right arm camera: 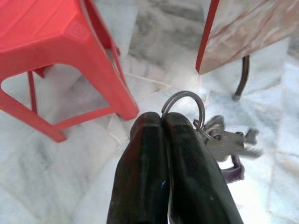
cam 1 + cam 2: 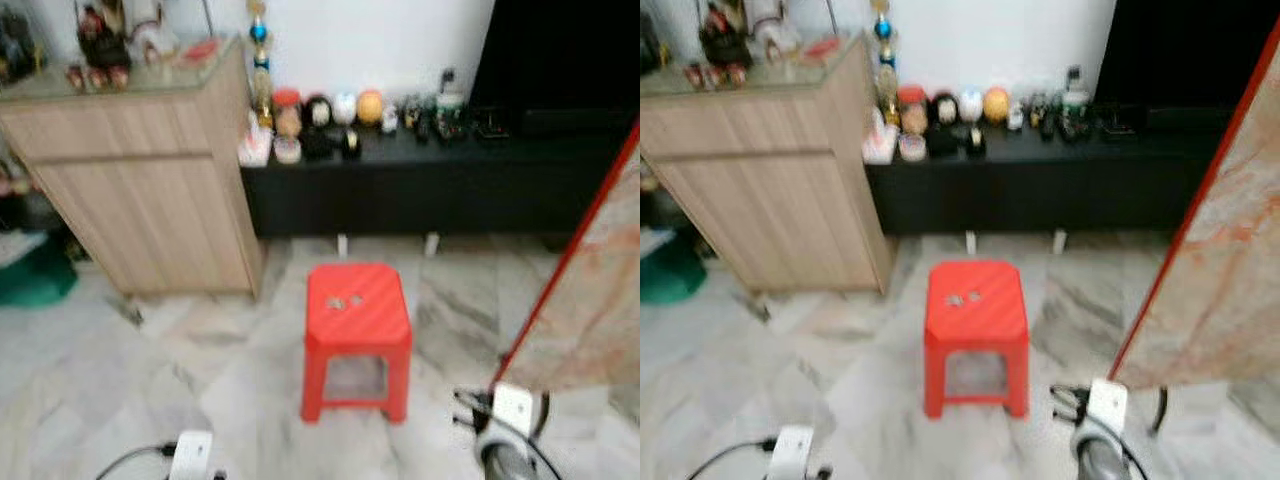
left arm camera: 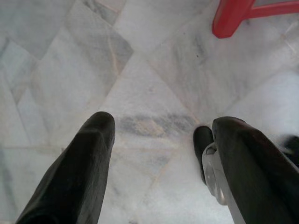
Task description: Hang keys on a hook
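Marble floor (image 3: 154, 93); right gripper (image 1: 163, 122) pinching keys (image 1: 224, 140); left gripper (image 3: 159, 135) spread apart.

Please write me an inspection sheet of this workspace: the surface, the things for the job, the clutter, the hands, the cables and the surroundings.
Surface: pale marble floor.
Job's things: keys on a metal ring, pinched in the right hand; they hang beside its fingers. Hook: nothing seen.
Clutter: red plastic stool with small objects on its seat, too blurred to name; figurines and jars on the low black cabinet.
Hands: right hand shut on the ring, low beside the stool; left hand open above bare floor.
Cables: a dark cable at the left wrist.
Surroundings: wooden cabinet on the left, red-edged marbled panel on the right, white wall behind.
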`<state>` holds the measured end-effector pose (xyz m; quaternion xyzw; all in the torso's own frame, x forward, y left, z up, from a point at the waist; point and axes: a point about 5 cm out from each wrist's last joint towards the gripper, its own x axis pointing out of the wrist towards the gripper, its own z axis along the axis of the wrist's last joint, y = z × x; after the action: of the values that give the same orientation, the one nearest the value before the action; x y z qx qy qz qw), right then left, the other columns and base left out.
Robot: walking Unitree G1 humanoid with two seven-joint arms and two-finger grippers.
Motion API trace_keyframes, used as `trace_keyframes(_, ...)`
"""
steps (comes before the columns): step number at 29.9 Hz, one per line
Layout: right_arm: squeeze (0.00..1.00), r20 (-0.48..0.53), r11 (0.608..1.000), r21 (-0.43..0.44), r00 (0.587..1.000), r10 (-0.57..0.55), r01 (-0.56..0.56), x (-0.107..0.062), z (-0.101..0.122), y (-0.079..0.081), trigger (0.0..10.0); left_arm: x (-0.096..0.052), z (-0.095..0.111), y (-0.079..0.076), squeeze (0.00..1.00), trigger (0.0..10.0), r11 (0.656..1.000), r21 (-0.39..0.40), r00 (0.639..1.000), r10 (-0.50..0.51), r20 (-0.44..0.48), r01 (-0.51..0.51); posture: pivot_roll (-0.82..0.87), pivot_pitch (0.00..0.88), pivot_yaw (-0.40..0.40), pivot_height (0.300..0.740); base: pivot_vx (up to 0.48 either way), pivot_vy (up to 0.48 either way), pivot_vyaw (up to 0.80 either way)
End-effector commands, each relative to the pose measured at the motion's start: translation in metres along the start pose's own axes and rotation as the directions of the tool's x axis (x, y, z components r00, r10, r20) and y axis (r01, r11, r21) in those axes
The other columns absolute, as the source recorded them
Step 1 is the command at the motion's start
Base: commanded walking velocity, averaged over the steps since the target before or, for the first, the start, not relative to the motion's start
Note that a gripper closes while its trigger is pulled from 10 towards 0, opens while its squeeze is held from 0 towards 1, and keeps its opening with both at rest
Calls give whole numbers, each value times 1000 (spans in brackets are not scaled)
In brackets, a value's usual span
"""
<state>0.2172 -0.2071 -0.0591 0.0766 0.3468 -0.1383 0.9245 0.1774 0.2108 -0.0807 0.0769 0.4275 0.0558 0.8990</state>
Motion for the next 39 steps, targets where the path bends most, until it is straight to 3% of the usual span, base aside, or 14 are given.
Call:
trace_keyframes(1,0,-24,1000,17,1000,-8,9,0,-2,-4,10000,0,-2,-4,0,10000,1000,17,1000,-11,-13,11,-37,1,23,740,0,-337,0)
trace_keyframes(7,0,-83,999,-46,996,10,-13,-3,-14,-6,10000,0,-2,-3,0,10000,1000,24,1000,-13,-13,13,-32,2,22,740,0,-343,0)
trace_keyframes(20,0,-139,999,-40,990,-8,3,-6,-26,-12,10000,0,-1,-3,0,10000,999,33,1000,-19,-10,19,-33,5,28,740,0,-362,0)
trace_keyframes(39,0,-91,1000,-2,996,-11,10,-4,-17,-10,10000,0,-3,-2,0,10000,999,37,1000,-19,-16,20,-34,8,30,740,0,-392,0)
